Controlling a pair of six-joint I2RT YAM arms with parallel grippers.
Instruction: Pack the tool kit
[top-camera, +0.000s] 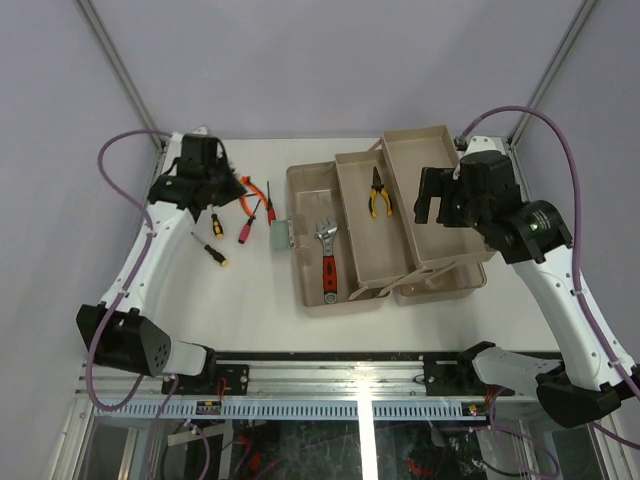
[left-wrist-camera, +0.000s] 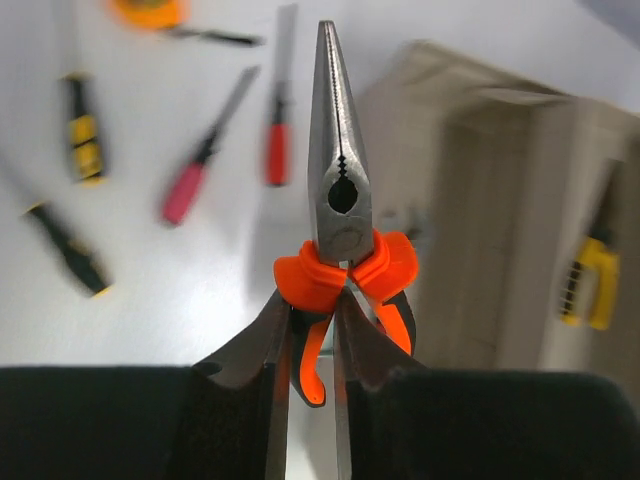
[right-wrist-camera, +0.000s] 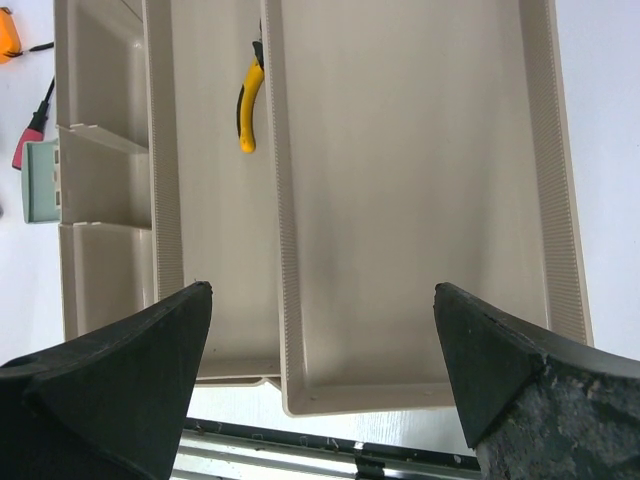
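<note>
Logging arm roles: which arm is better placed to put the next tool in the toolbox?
Left, probably: the left gripper is shut on the orange-handled pliers; the right gripper hangs open, empty, above the toolbox tray.

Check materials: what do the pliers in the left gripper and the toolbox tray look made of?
The needle-nose pliers: the jaws look like bare steel, dull grey with a soft sheen and cut teeth. The grips look like smooth orange plastic or rubber sleeves; which one is unclear. The toolbox tray: probably moulded plastic, matte beige, with uniform colour, thin walls and fine ribbing along the rims.
</note>
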